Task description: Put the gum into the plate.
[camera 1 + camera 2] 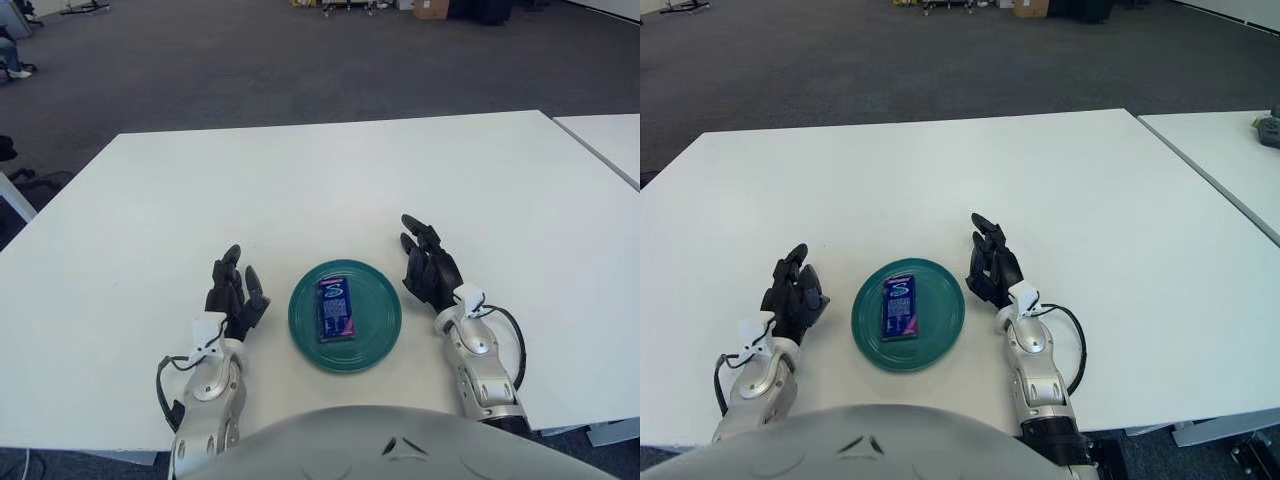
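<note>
A blue gum pack (pixel 337 309) lies flat in the middle of a round green plate (pixel 373 335) on the white table, near the front edge. My left hand (pixel 235 292) shows just left of the plate, fingers relaxed and holding nothing. My right hand (pixel 428 262) shows just right of the plate, fingers extended and holding nothing. Neither hand touches the plate or the gum.
The white table (pixel 330 180) stretches far behind the plate. A second white table (pixel 610 140) stands at the right, with a narrow gap between. Dark carpet floor lies beyond.
</note>
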Controlling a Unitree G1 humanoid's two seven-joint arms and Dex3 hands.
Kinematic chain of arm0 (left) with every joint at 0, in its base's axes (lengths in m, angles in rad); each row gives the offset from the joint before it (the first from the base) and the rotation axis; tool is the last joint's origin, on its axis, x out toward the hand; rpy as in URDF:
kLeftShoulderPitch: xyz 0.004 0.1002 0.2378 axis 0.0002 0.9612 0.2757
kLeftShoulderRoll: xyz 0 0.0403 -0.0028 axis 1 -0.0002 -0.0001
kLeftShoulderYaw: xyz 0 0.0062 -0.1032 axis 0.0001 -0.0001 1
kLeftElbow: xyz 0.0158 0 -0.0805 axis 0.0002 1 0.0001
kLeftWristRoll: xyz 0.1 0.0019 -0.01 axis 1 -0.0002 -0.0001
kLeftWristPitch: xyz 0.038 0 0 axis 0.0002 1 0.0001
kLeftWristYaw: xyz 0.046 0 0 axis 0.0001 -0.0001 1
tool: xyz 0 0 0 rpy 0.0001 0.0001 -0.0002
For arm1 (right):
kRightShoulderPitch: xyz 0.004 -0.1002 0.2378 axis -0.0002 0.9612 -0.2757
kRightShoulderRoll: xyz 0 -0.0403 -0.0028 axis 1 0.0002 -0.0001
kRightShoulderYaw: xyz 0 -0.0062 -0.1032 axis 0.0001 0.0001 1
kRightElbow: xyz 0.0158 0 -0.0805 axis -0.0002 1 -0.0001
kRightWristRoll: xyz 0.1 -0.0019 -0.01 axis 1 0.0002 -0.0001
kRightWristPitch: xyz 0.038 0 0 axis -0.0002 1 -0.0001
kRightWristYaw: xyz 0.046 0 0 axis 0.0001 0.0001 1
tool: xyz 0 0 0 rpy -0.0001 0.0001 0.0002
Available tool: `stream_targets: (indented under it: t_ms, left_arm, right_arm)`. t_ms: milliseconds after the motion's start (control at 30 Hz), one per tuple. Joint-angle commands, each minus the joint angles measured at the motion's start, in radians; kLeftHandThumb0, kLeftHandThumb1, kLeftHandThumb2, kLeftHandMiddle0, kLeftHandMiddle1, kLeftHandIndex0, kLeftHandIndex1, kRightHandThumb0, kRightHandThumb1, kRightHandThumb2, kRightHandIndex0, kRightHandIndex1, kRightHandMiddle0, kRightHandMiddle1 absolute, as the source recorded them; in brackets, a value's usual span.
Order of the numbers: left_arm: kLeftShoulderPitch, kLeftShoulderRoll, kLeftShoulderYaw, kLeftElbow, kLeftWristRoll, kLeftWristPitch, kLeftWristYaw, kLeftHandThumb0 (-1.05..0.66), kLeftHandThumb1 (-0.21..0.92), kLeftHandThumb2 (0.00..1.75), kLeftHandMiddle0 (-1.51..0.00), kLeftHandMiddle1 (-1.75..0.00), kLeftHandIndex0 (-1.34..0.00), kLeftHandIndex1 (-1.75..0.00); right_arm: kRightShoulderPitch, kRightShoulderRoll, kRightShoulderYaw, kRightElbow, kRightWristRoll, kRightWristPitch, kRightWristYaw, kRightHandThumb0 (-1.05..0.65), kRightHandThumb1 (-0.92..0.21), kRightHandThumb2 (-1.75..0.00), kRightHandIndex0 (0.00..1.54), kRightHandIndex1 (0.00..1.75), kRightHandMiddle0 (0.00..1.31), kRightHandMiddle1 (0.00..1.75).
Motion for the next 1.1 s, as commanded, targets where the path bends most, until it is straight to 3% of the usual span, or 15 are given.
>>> stream_targets:
  t_ms: [0, 367, 900, 1067]
  left_arm:
    - [0.049, -0.045, -0.020, 0.004, -0.031, 0.019, 0.012, -0.89, 0.92, 0.93, -0.21, -0.02, 0.00, -0.41]
    - [0.039, 0.000, -0.053, 0.090, -0.023, -0.034, 0.005, -0.94, 0.92, 1.02, -0.14, 0.00, 0.00, -0.39]
    - [0.030, 0.042, -0.079, 0.358, -0.022, -0.425, -0.058, -0.98, 0.92, 1.07, 0.00, 0.00, 0.00, -0.25]
    - [0.025, 0.043, -0.069, 0.402, -0.050, -0.492, -0.088, -0.98, 0.92, 1.05, -0.01, 0.00, 0.00, -0.28]
  right_arm:
    - [0.031, -0.005, 0.002, 0.051, 0.006, 0.046, 0.007, -0.85, -0.92, -0.92, 0.19, 0.00, 0.00, 0.44]
    - [0.027, -0.011, 0.004, 0.052, 0.008, 0.060, 0.017, -0.86, -0.92, -0.94, 0.19, 0.00, 0.00, 0.43]
    - [0.035, -0.026, 0.014, 0.036, 0.007, 0.071, 0.031, -0.86, -0.92, -0.95, 0.19, 0.00, 0.00, 0.42]
    - [0.037, -0.027, 0.017, 0.030, 0.007, 0.075, 0.032, -0.85, -0.92, -0.96, 0.17, 0.00, 0.00, 0.41]
